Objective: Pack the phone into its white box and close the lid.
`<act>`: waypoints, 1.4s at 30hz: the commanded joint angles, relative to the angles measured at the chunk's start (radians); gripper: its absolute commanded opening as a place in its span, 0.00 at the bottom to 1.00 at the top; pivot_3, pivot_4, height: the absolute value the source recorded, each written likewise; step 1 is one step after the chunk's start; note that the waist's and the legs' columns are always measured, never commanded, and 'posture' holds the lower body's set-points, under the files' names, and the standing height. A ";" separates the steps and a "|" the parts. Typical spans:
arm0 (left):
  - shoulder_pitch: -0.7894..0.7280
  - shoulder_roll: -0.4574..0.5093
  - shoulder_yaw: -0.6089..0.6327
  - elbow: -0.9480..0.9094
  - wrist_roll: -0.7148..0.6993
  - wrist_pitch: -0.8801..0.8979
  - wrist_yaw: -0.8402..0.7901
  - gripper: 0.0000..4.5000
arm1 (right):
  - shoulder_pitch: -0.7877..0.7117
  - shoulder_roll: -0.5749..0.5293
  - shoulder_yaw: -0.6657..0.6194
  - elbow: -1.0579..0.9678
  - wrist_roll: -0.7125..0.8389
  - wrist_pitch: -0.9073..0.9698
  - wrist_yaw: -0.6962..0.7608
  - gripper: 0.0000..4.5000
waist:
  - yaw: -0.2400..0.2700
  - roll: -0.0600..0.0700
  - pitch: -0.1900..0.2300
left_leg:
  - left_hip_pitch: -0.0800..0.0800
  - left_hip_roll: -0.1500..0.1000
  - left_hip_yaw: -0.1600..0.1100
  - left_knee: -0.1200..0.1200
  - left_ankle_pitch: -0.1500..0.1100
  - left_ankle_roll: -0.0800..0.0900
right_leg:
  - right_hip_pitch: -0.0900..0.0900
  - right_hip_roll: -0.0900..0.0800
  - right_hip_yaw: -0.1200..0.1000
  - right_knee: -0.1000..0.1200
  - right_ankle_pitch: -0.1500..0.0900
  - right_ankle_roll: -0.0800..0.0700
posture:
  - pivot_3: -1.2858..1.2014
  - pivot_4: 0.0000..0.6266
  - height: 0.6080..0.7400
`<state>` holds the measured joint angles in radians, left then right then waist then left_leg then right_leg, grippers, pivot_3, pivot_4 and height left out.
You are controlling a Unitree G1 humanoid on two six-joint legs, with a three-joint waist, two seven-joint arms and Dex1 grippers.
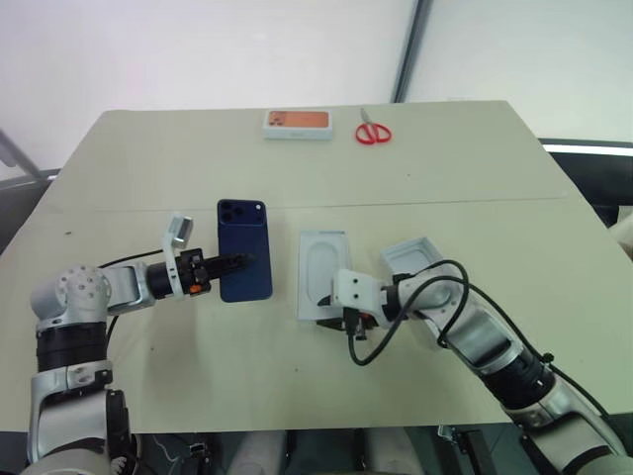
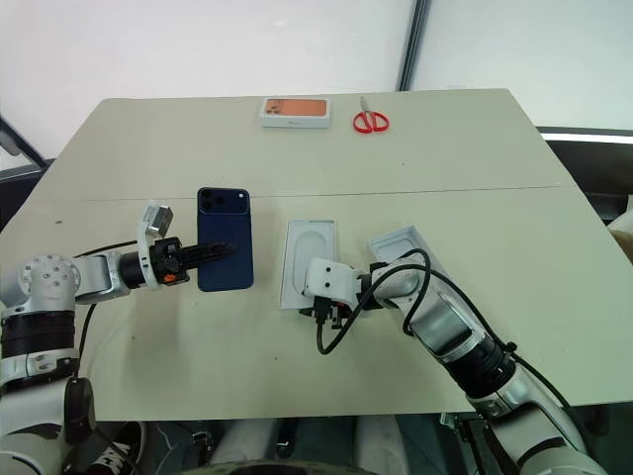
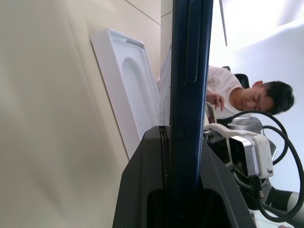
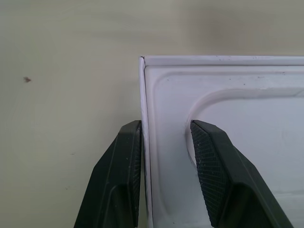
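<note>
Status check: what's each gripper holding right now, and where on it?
Left gripper is shut on the phone, pinching its long left edge. Right gripper straddles the white box wall near a corner; a firm grip cannot be told.

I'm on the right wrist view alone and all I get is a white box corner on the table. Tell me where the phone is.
Observer: The phone is clamped in the fingers of the left gripper, to the left of the white box, with its camera bump facing up.
Operator: Now give me the lid.
Observer: The lid lies open side up on the table, just to the right of the box.
</note>
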<state>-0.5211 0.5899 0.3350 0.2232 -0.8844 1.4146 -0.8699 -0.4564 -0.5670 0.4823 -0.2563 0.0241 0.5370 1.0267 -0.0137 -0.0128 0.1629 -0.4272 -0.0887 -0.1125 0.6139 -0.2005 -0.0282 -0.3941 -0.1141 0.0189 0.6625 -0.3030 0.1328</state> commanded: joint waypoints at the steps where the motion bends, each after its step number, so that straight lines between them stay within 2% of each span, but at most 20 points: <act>1: -0.010 0.003 0.029 -0.041 -0.043 -0.002 -0.004 0.00 | 0.018 -0.011 0.011 -0.042 0.022 0.025 0.026 0.38 | 0.000 0.000 0.000 | 0.000 0.000 0.000 0.000 0.000 0.000 | 0.000 0.000 0.000 0.000 0.000 0.000 | 0.52 0.24 1.00; 10: -0.027 0.002 0.030 -0.041 -0.056 0.006 0.002 0.00 | 0.010 0.082 -0.008 -0.066 0.090 0.140 -0.019 0.38 | -0.004 0.000 0.000 | 0.000 0.000 0.000 0.000 0.000 0.000 | 0.000 0.000 0.000 0.000 0.000 0.000 | 0.52 0.24 1.00; 18: -0.024 0.004 0.008 -0.033 -0.052 0.005 -0.005 0.00 | 0.000 0.048 -0.005 -0.070 0.100 0.119 0.002 0.38 | 0.000 0.000 0.000 | 0.000 0.000 0.000 0.000 0.000 0.000 | 0.000 0.000 0.000 0.000 0.000 0.000 | 0.52 0.24 1.00; 21: -0.017 -0.002 0.002 -0.040 -0.049 -0.004 -0.004 0.00 | -0.009 0.065 -0.018 -0.059 0.105 0.103 -0.018 0.57 | -0.001 0.000 0.000 | 0.000 0.000 0.000 0.000 0.000 0.000 | 0.000 0.000 0.000 0.000 0.000 0.000 | 0.52 0.24 1.00; 24: -0.013 -0.004 0.005 -0.042 -0.062 0.014 -0.007 0.00 | -0.024 0.061 -0.053 -0.064 0.122 0.087 -0.021 0.91 | -0.001 0.000 0.000 | 0.000 0.000 0.000 0.000 0.000 0.000 | -0.001 0.000 0.000 0.000 0.000 0.000 | 0.52 0.24 1.00; 25: -0.013 -0.004 0.007 -0.041 -0.065 0.018 -0.008 0.00 | -0.027 0.057 -0.060 -0.065 0.125 0.081 -0.021 0.99 | -0.001 -0.001 0.000 | 0.000 0.000 0.000 0.000 0.000 0.000 | 0.000 0.000 0.000 0.000 0.000 0.000 | 0.52 0.24 1.00; 28: -0.008 0.001 0.001 -0.045 -0.069 0.021 -0.017 0.00 | -0.041 0.044 -0.122 -0.081 0.158 0.055 -0.016 0.99 | -0.001 -0.001 0.000 | 0.000 0.000 0.000 0.000 0.000 0.000 | 0.000 0.000 0.000 0.000 0.000 0.000 | 0.52 0.24 1.00; 32: -0.032 -0.051 0.031 -0.050 -0.123 0.089 0.019 0.00 | -0.040 0.034 -0.276 -0.109 0.283 0.084 -0.008 0.99 | 0.004 -0.001 0.001 | 0.000 0.000 0.000 0.000 0.000 0.000 | 0.000 0.000 0.000 0.000 0.000 0.000 | 0.52 0.24 1.00; 37: -0.019 -0.130 -0.006 -0.097 -0.123 0.114 0.079 0.00 | 0.063 -0.124 -0.351 -0.057 0.240 -0.021 0.021 0.99 | 0.006 -0.003 0.002 | 0.000 -0.001 -0.001 0.000 0.000 0.000 | 0.001 -0.001 -0.001 -0.001 0.000 0.000 | 0.52 0.24 1.00; 42: -0.044 -0.198 0.003 -0.041 -0.119 0.147 0.122 0.00 | 0.179 -0.238 -0.394 -0.057 0.243 -0.089 0.061 0.99 | -0.003 -0.003 0.002 | 0.000 0.000 0.001 0.000 0.000 0.000 | 0.001 -0.001 0.000 0.000 0.000 0.000 | 0.52 0.24 1.00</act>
<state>-0.5333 0.4010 0.3261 0.1891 -0.9737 1.5483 -0.7508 -0.2815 -0.7892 0.1215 -0.2875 0.2585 0.4890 1.0721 -0.0164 -0.0163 0.1651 -0.4270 -0.0881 -0.1116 0.6139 -0.2005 -0.0279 -0.3938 -0.1141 0.0185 0.6620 -0.3030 0.1328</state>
